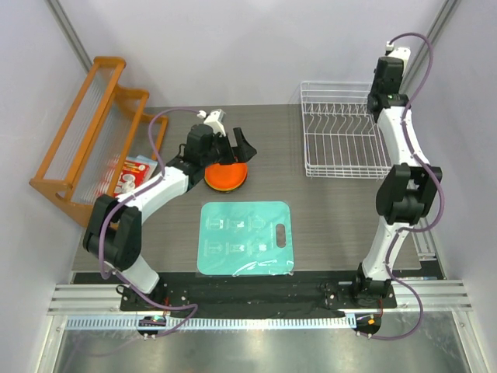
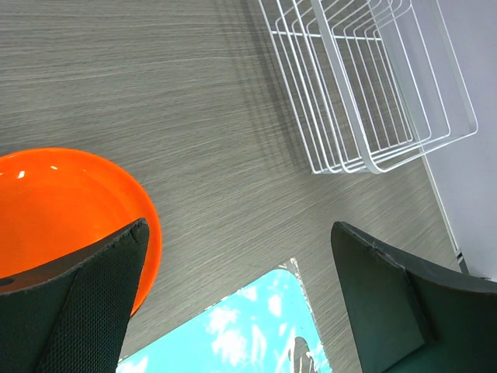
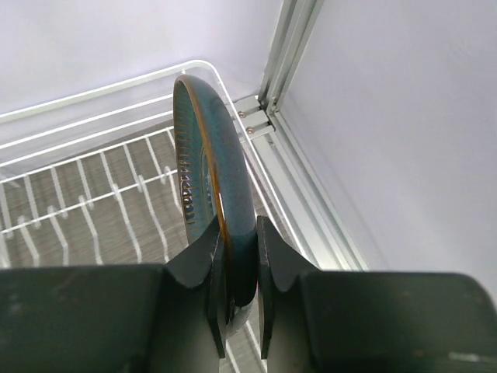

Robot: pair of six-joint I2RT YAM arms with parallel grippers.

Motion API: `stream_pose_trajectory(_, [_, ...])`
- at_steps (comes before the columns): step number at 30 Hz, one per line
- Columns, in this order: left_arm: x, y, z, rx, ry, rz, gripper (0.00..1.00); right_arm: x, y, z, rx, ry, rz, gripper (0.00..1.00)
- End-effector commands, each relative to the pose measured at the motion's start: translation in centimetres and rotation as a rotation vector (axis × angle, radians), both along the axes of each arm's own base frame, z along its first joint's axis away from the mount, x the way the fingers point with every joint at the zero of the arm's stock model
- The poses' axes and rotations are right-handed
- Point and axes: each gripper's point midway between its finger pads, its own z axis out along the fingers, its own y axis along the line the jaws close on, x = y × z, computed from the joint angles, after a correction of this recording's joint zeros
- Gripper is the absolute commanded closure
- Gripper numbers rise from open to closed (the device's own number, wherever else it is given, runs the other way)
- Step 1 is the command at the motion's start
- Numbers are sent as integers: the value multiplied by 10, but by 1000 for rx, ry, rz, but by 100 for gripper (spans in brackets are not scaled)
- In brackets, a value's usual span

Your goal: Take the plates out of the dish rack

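Note:
The white wire dish rack (image 1: 342, 136) stands at the back right and also shows in the left wrist view (image 2: 365, 93). My right gripper (image 1: 384, 87) is raised over its right end. In the right wrist view this gripper (image 3: 239, 233) is shut on the rim of the blue-teal plate (image 3: 213, 155), held on edge above the rack's wires (image 3: 93, 179). The orange plate (image 1: 226, 176) lies flat at centre left. My left gripper (image 1: 231, 151) is open just above it, with the plate (image 2: 62, 210) beside its left finger. The dark red and lime green plates are under the orange one, with only their edges in view.
A teal rectangular mat (image 1: 245, 237) lies in the middle near the front, its corner in the left wrist view (image 2: 241, 326). An orange wooden slanted rack (image 1: 85, 148) stands at the far left with small packets (image 1: 132, 175) beside it. Enclosure walls stand close behind the rack.

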Motion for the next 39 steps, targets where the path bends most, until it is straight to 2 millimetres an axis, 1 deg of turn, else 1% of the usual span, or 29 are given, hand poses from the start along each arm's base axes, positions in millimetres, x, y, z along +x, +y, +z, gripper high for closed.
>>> stream_pose_trajectory(1, [-1,-8,39,-64,-80,-24,0,-15,29,54,70,-168,34,99])
stream_pose_trajectory(2, [0,-10,39,-71,-80,-27,1,-18,36,54,86,-166,50,99])
stream_pose_trajectory(3, [2,-14,40,-79,-79,-41,0,-27,43,57,104,-169,66,99])
stream_pose_trajectory(4, [3,-16,39,-83,-78,-48,1,-30,54,56,139,-177,96,99])
stream_pose_trajectory(5, [4,-18,40,-92,-73,-52,0,-35,61,44,160,-152,114,99])
stream_pose_trajectory(6, [4,-20,42,-98,-74,-60,1,-45,64,55,178,-179,122,99])
stream_pose_trajectory(7, [5,-21,41,-102,-71,-64,1,-47,72,56,205,-192,162,99])
stream_pose_trajectory(8, [5,-22,43,-109,-76,-61,1,-51,93,46,241,-177,204,99])
stream_pose_trajectory(10, [3,-18,43,-105,-83,-47,0,-60,108,53,257,-191,248,99])
stream_pose_trajectory(11, [2,-16,44,-104,-87,-42,1,-64,121,47,258,-171,279,99])
stream_pose_trajectory(12, [3,-15,44,-102,-92,-35,1,-67,128,46,266,-168,297,99])
stream_pose_trajectory(13, [2,-14,44,-102,-96,-29,1,-74,133,52,282,-180,317,99])
stream_pose_trajectory(14, [2,-13,44,-100,-96,-29,1,-79,150,42,323,-156,372,99])
stream_pose_trajectory(16, [0,-13,42,-98,-91,-31,1,-89,165,49,362,-182,421,99])
stream_pose_trajectory(17, [-1,-12,41,-97,-90,-31,0,-95,178,38,399,-158,474,99])
stream_pose_trajectory(19, [-3,-10,42,-99,-96,-25,1,-101,198,37,469,-166,535,99])
stream_pose_trajectory(20, [-6,-8,41,-97,-95,-22,0,-107,202,31,498,-161,547,99])
stream_pose_trajectory(21, [-7,-6,43,-95,-104,-19,1,-110,213,34,541,-177,592,99])
stream_pose_trajectory(23, [-8,-3,43,-94,-116,-5,1,-117,221,29,581,-174,621,99])
stream_pose_trajectory(25, [-11,-2,45,-103,-125,-6,1,-122,236,31,642,-176,670,99])
stream_pose_trajectory(26, [-11,-1,46,-107,-129,-2,0,-124,241,24,666,-159,684,99])
stream_pose_trajectory(27, [-14,0,43,-111,-127,-2,1,-127,246,30,686,-178,706,99])
stream_pose_trajectory(28, [-13,-2,47,-125,-143,-3,1,-131,255,30,730,-175,738,99])
stream_pose_trajectory(29, [-13,-2,46,-129,-140,-2,1,-136,259,22,760,-163,743,99])
stream_pose_trajectory(30, [-13,-2,45,-131,-138,1,1,-137,263,29,775,-192,764,99])
stream_pose_trajectory(32, [-13,-4,44,-138,-140,1,1,-146,276,23,835,-173,795,99])
stream_pose_trajectory(33, [-14,-5,45,-144,-141,-5,1,-149,280,27,845,-186,812,99])
stream_pose_trajectory(35, [-14,-9,43,-151,-141,-9,0,-157,291,22,876,-171,833,99])
stream_pose_trajectory(39, [-15,-16,40,-158,-140,-19,1,-171,311,26,938,-178,893,99])
